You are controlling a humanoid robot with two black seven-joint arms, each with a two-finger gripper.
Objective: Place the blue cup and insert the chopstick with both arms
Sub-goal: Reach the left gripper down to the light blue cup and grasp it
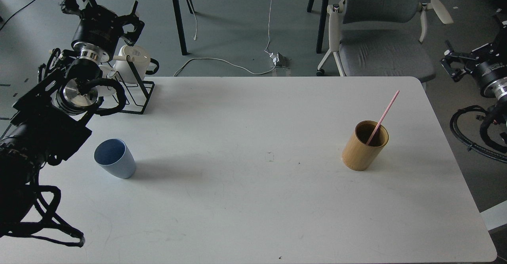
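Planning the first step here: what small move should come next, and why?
Probably lower the left claw toward the blue cup. The cup stands untouched on the table's left side, nearest that arm, while the chopstick leans in the bamboo holder on the right.

Left arm [59,109] black, boxy links, silver joint rings, looped black cables; right arm [489,97] alike.

The lower end of the chopstick [382,117] is swallowed by the bamboo holder [363,147]. The white mug [132,62] on the black rack [136,93] is half blocked by the left arm [75,85]. The right arm [489,81] gets chopped off by the frame edge, and the right gripper [451,64] is dark, but its open fingers can be made out.
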